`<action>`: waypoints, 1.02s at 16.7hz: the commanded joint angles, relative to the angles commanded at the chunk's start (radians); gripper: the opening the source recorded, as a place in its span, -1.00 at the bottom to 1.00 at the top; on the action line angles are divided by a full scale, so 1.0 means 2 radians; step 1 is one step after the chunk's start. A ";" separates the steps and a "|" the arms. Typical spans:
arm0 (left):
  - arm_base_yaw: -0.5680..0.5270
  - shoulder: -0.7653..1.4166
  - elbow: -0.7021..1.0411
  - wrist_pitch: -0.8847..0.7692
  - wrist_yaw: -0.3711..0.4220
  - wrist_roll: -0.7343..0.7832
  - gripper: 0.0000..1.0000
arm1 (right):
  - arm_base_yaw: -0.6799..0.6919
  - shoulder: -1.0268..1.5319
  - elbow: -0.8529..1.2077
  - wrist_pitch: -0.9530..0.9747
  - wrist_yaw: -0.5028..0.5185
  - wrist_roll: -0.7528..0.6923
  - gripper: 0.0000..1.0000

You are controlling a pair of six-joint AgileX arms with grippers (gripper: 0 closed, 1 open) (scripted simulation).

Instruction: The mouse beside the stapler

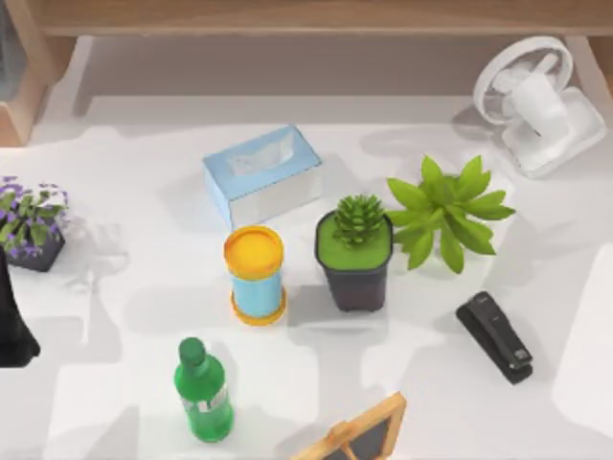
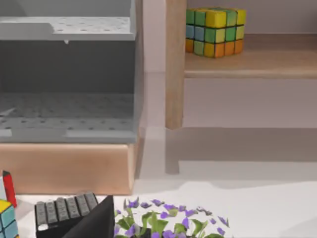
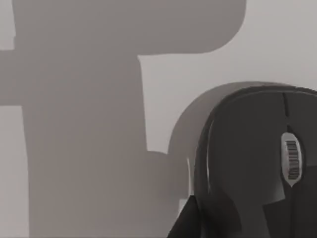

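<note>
The black stapler (image 1: 493, 337) lies slanted on the white table at the right, in front of the green leafy plant. A black mouse (image 3: 247, 158) with a grey scroll wheel sits close under my right wrist camera, on the pale table surface amid broad shadows. A dark tip of my right gripper (image 3: 185, 223) shows at the mouse's near edge; whether it touches the mouse is unclear. My left arm (image 1: 13, 331) stays at the table's far left edge, next to the purple flowers.
Around the table's middle stand a blue tissue box (image 1: 261, 172), a yellow-lidded blue cup (image 1: 255, 273), a dark pot with a succulent (image 1: 354, 251) and a leafy plant (image 1: 445, 211). A white fan (image 1: 536, 101) is back right. A green bottle (image 1: 203, 391) and a wooden frame (image 1: 359, 436) are in front.
</note>
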 joint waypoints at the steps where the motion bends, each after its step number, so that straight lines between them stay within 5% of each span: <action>1: 0.000 0.000 0.000 0.000 0.000 0.000 1.00 | 0.000 0.000 0.000 0.000 0.000 0.000 -0.66; 4: 0.000 0.000 0.000 0.000 0.000 0.000 1.00 | 0.000 0.000 0.000 0.000 0.000 0.000 -1.00; 17: 0.000 0.000 0.000 0.000 0.000 0.000 1.00 | -0.013 -0.034 -0.019 -0.010 -0.029 -0.005 -1.00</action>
